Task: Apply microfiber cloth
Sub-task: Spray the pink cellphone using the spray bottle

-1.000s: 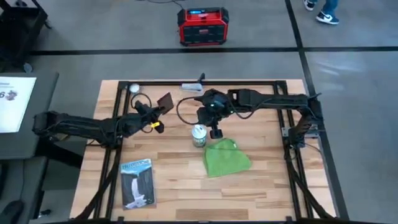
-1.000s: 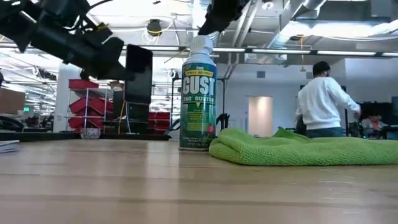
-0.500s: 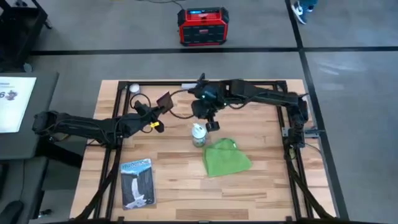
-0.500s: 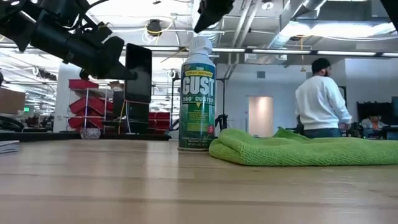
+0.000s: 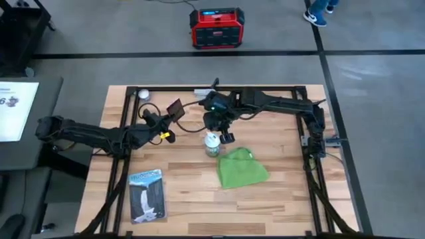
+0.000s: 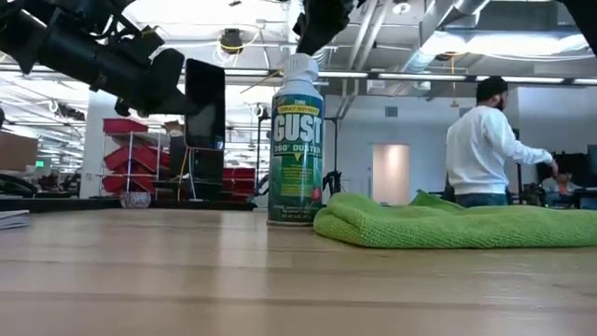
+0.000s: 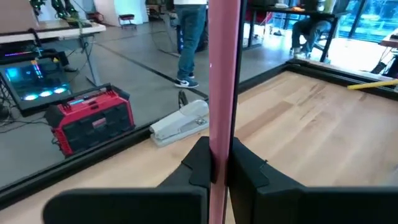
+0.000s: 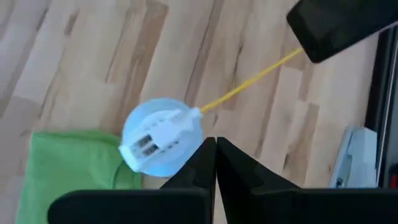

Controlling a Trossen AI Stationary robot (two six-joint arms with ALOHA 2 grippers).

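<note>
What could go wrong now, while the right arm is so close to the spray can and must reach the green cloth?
1. The right gripper, fingers shut, hangs just above the tall white-and-green duster can; going down toward the bright green microfiber cloth right beside it could tip the can.
2. The can's thin yellow straw sticks out sideways and could snag.
3. The left gripper holds the pink flat phone by its edge only; it may slip.

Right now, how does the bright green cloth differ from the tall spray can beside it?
The bright green microfiber cloth lies low and rumpled on the table; the white-and-green spray can stands upright, far taller. The cloth is soft fabric; the can is rigid with a printed label. Neither is held by a gripper; both rest on the wooden table.
</note>
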